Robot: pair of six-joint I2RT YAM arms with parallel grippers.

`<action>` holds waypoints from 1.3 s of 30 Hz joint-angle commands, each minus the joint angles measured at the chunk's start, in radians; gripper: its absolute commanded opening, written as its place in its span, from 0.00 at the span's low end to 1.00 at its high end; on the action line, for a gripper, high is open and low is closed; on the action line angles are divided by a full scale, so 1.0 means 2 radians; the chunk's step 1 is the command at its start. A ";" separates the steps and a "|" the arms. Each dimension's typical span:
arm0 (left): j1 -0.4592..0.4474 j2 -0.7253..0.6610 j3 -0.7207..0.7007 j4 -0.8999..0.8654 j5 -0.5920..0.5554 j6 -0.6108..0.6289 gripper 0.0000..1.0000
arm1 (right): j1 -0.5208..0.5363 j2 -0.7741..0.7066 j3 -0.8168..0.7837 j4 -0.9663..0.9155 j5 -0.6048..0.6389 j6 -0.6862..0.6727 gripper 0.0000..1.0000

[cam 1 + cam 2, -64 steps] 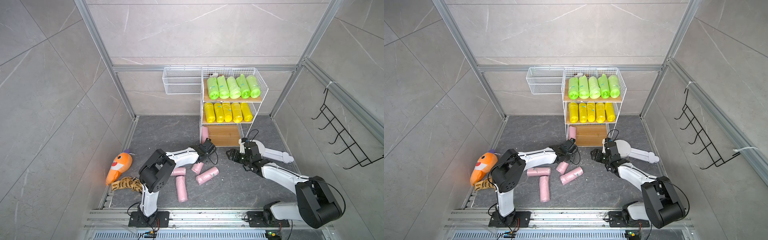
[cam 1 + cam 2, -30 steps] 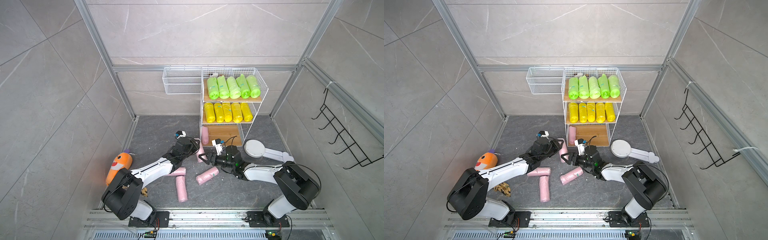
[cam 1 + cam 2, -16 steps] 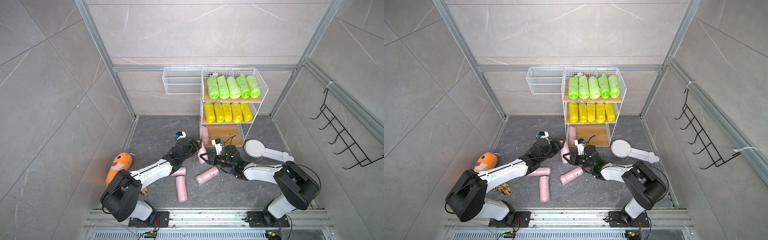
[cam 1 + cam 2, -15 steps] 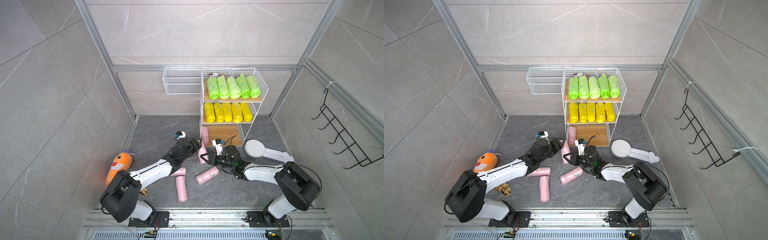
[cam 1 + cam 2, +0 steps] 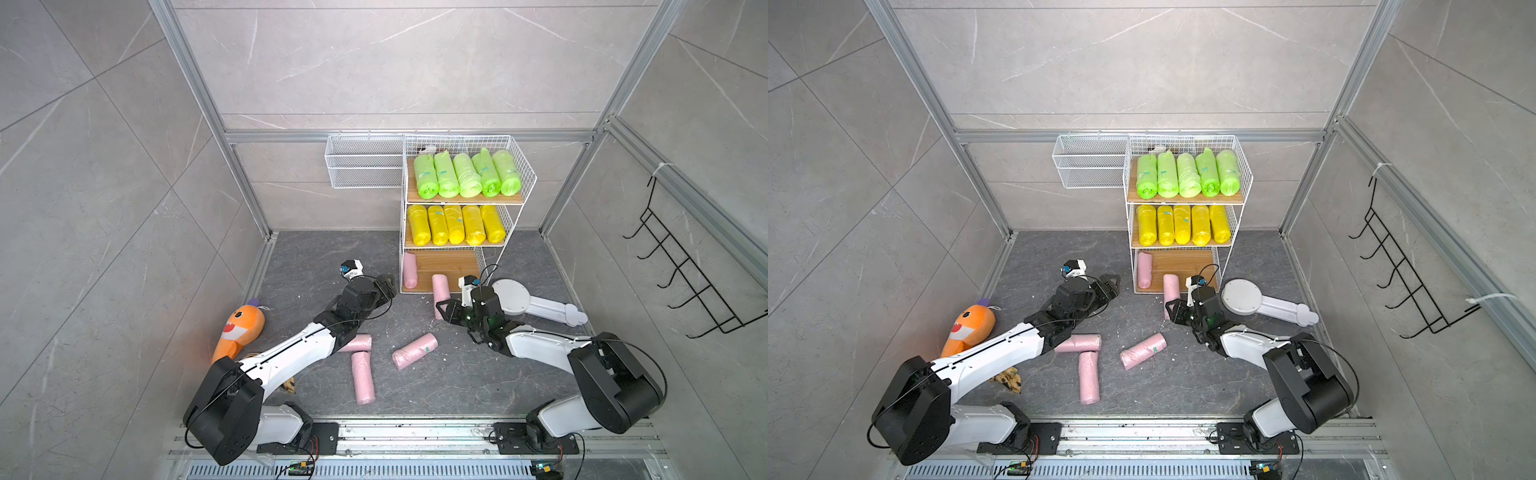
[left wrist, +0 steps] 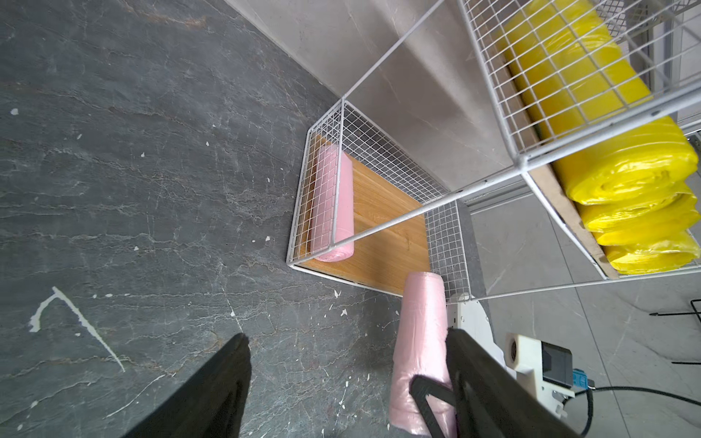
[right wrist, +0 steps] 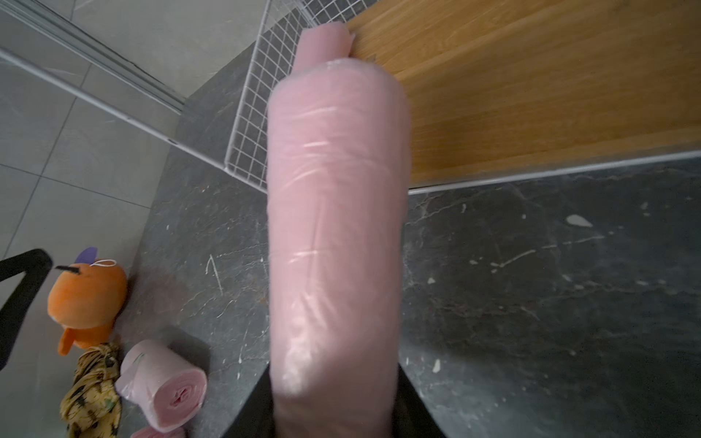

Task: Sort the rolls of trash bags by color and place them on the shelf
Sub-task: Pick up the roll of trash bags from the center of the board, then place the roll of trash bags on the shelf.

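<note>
bright, even, diffuse light in both top views, leaving only soft, faint shadows on the tabletop [image 5: 316, 257]. wrist views stretch toward their edges. in the right wrist view the pink roll [image 7: 333, 227] is blurred close up, with pale glare streaks.

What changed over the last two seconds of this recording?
The left gripper took a pink roll off the floor and passed it over; the right gripper closed on it and carried it to the bottom tier's front edge. The left gripper opened and backed away. Other rolls and the shark stayed put.
</note>
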State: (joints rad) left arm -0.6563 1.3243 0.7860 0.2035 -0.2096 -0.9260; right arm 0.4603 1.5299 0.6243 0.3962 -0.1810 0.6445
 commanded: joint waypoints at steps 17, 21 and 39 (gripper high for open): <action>0.002 -0.004 -0.004 -0.009 0.010 0.025 0.84 | -0.008 0.175 0.160 0.056 0.041 0.010 0.37; 0.002 -0.008 -0.007 -0.011 0.007 0.027 0.84 | -0.012 0.199 0.193 0.039 0.047 0.011 0.37; 0.002 -0.012 -0.014 -0.017 0.010 0.032 0.84 | -0.017 0.265 0.273 0.017 0.028 0.032 0.57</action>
State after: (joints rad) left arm -0.6556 1.3247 0.7658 0.1730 -0.1989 -0.8886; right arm 0.4274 2.0537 1.1446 0.4217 -0.1177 0.7063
